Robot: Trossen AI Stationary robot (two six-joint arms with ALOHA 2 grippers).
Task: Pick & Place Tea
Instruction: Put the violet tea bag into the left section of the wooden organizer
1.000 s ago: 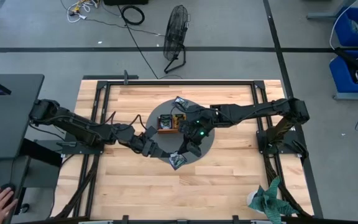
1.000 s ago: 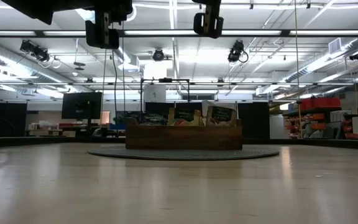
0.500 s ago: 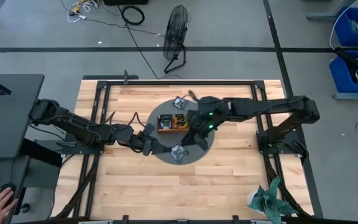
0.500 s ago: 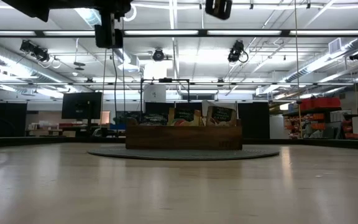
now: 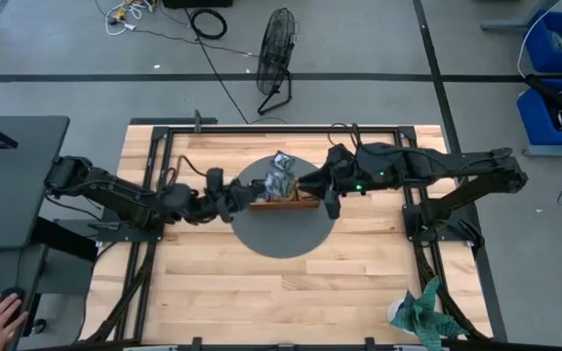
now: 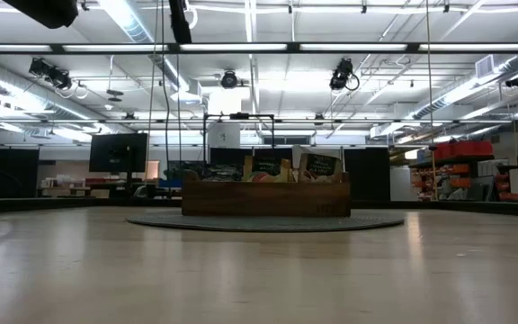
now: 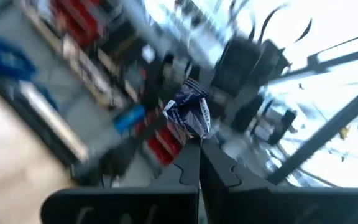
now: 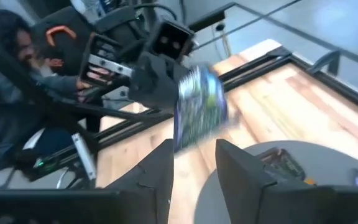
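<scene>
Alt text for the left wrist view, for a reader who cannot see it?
The left gripper holds a crumpled blue-and-white tea sachet pinched between its shut dark fingers. Behind it is a motion-blurred room, with another dark robot arm beyond the sachet.

No text, brand, number or sign could be read in any view. The sachets standing in the wooden tray carried printed panels, but from the low camera these were too small to make out. The blue-and-white sachet at the left gripper's tips bore a pattern that may have included lettering, though blur hid it. The dark monitor in the room behind showed nothing legible.
</scene>
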